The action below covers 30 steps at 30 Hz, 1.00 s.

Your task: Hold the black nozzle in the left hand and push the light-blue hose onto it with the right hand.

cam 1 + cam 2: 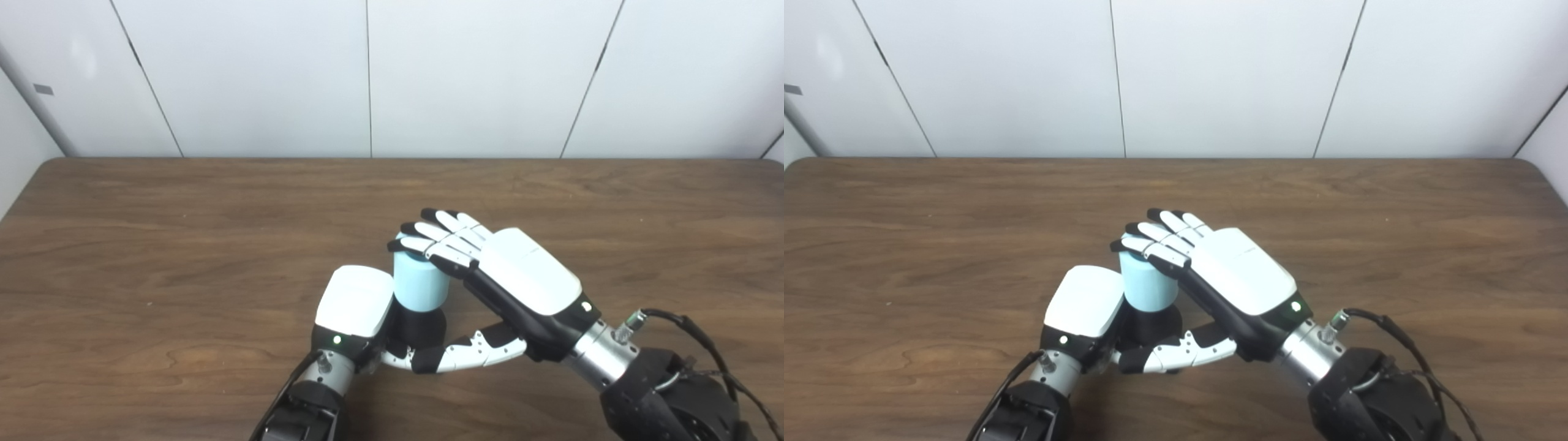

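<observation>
My left hand (355,301) is shut around the black nozzle (421,326) and holds it upright just above the wooden table (153,245), near the front middle. The light-blue hose (418,283) is a short cylinder standing on top of the nozzle. My right hand (528,277) lies with its fingers (438,242) stretched flat across the hose's top end. Its thumb (474,352) reaches out low, beside the nozzle's base and my left hand's fingers. The joint between hose and nozzle is partly hidden by my hands.
The table's far edge meets a white panelled wall (367,79). A black cable (692,331) loops off my right wrist at the lower right.
</observation>
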### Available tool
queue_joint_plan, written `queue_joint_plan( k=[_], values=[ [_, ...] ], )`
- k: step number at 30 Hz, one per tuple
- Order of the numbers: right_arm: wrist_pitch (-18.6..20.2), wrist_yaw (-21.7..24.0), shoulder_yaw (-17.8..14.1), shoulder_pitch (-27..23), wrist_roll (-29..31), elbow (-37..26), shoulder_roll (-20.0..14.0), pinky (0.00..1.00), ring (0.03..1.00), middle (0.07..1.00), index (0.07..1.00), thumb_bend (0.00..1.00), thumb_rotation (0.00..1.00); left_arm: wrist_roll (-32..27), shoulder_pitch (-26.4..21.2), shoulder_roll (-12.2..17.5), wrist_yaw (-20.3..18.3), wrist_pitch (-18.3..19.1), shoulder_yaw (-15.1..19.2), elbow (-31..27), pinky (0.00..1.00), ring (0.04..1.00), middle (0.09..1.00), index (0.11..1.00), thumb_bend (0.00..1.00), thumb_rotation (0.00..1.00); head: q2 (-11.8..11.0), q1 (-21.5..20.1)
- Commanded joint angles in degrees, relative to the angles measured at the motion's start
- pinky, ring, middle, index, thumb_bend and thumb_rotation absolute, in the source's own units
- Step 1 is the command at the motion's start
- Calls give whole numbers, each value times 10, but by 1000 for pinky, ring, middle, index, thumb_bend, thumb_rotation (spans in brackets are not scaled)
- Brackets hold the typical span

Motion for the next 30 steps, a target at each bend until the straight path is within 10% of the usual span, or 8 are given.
queue_joint_plan(
  k=[1, 30],
  values=[
    [-14, -6, -2, -6, -3, 1, -3, 981, 982, 932, 864, 616, 1000, -10, 25, 1, -27, -11, -12, 18, 543, 599, 544, 450, 517, 0, 1, 1],
    [-22, -2, -3, 74, -5, -5, -29, 932, 918, 900, 865, 563, 876, -45, 23, 1, -35, -7, 11, 14, 401, 474, 426, 491, 525, 0, 9, 0]
  ],
)
